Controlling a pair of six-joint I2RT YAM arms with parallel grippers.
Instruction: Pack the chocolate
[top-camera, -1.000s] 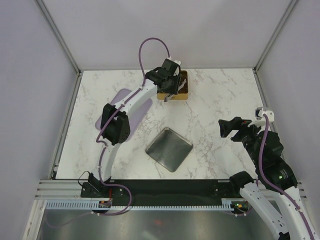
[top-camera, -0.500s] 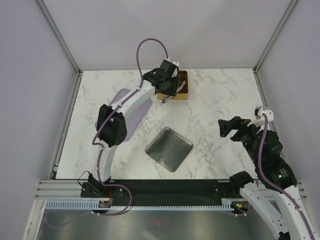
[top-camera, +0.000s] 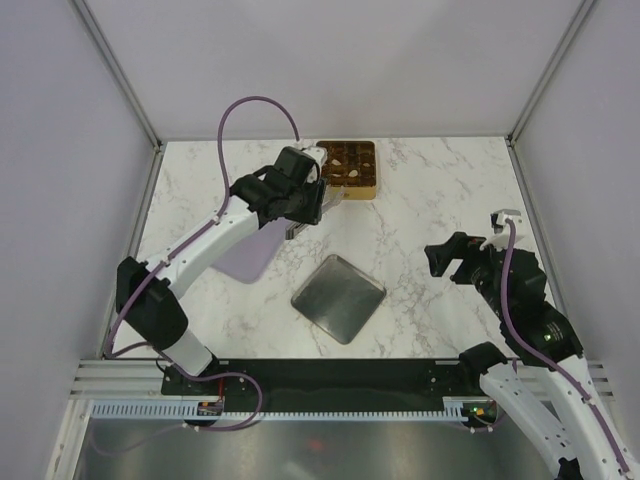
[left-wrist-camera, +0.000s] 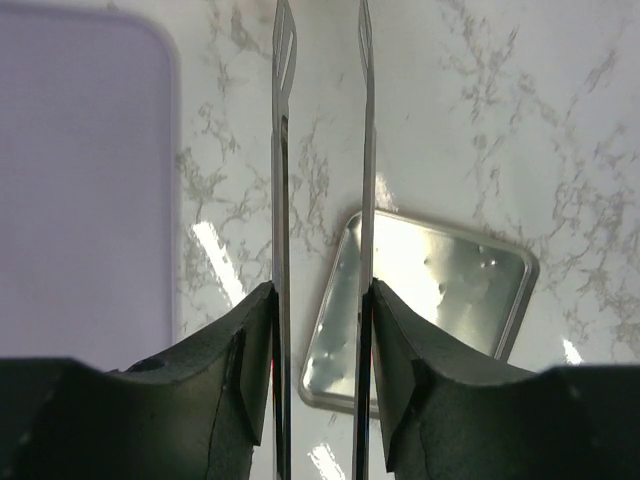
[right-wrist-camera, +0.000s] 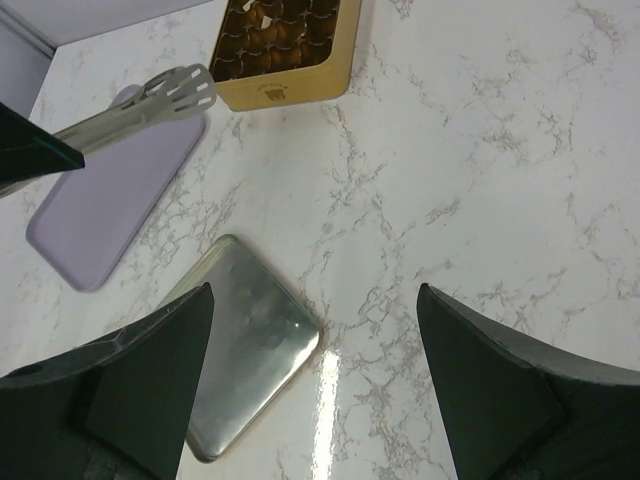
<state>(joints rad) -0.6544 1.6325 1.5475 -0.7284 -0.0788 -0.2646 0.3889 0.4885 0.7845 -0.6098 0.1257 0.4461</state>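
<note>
Near edge of tin (right-wrist-camera: 285, 88), tongs (right-wrist-camera: 150, 105), chocolate (right-wrist-camera: 265, 35) inside

free: marble (top-camera: 450, 185) right of tin (top-camera: 349, 194) | blocked: left pincer (left-wrist-camera: 322, 300), tongs (right-wrist-camera: 140, 110) beside tin

chocolate (top-camera: 350, 160) in tin (top-camera: 356, 193), board (top-camera: 247, 264) left, tray (top-camera: 338, 298) nearer

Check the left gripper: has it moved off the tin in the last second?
Yes. The left gripper, holding tongs, has drawn back from over the tin toward the near left, to the board's edge.
</note>
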